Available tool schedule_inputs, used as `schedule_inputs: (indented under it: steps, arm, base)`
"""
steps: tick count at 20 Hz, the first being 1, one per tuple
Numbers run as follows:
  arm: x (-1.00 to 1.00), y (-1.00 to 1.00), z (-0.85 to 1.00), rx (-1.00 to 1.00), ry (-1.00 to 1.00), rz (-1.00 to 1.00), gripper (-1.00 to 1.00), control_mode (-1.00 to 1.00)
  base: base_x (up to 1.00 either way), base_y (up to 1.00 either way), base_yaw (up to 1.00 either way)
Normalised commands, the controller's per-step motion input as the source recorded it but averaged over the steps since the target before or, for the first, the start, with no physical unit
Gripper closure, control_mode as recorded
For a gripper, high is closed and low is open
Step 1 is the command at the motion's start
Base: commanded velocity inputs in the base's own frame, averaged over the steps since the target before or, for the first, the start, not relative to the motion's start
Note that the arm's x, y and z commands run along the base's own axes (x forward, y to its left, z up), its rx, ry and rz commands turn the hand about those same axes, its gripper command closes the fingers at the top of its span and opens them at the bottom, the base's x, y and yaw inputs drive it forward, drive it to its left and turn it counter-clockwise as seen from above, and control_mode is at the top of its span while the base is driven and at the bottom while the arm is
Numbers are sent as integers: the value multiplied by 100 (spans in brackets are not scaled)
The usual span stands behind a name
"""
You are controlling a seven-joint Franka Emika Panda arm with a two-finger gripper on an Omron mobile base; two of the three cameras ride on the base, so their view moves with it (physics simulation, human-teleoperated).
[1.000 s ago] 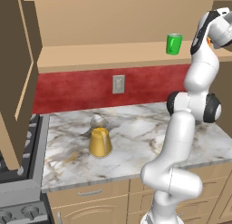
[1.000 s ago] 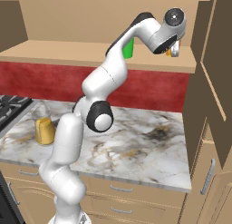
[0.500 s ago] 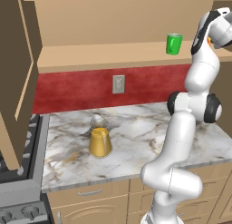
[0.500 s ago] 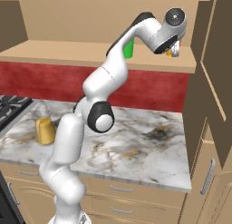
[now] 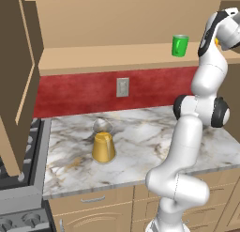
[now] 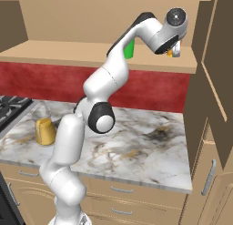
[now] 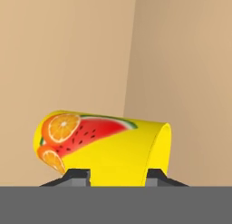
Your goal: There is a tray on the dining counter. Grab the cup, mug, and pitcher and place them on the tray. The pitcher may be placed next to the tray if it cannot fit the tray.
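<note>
The marble bench [image 5: 140, 146] runs below a red back wall, and above that wall a tan wooden shelf [image 5: 117, 57] carries the small vessels. The white arm reaches up to the far right end of this shelf, where the claw [image 6: 174, 50] stands at the yellow cup [image 6: 170, 51].

In the hand view the cup [image 7: 108, 146] lies beyond the two dark fingertips [image 7: 77, 175], its body painted with orange slices and a watermelon wedge, and it appears lying sideways there because the camera is rolled. Both tips show in front of the yellow body, but whether the claw is already pinching the cup or merely set in front of it cannot be told.

The left base view shows the green mug [image 5: 179, 45] standing upright on the shelf, to the left of the arm's wrist and apart from it; in the right base view the arm covers most of the mug [image 6: 129, 50].

On the bench, well below and to the left, the pitcher [image 5: 103, 144] stands upright by itself, amber in its lower cone and clear at the neck. The right base view shows the same pitcher [image 6: 44, 128] near the bench's left end, beside a stove [image 6: 9, 105].
</note>
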Motion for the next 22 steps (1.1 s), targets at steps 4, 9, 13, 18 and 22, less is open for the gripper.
schedule_inputs:
  steps: [4,9,13,18,22]
  arm:
    - [0,0,0,0,0,0,100,-100]
    - [0,0,0,0,0,0,100,-100]
    - [0,0,0,0,0,0,100,-100]
    - [0,0,-7,0,-2,0,100,-100]
    - [-8,0,-17,0,-6,0,100,-100]
  base:
    - [0,0,0]
    - [0,0,0]
    - [0,0,0]
    - [0,0,0]
    - [0,0,0]
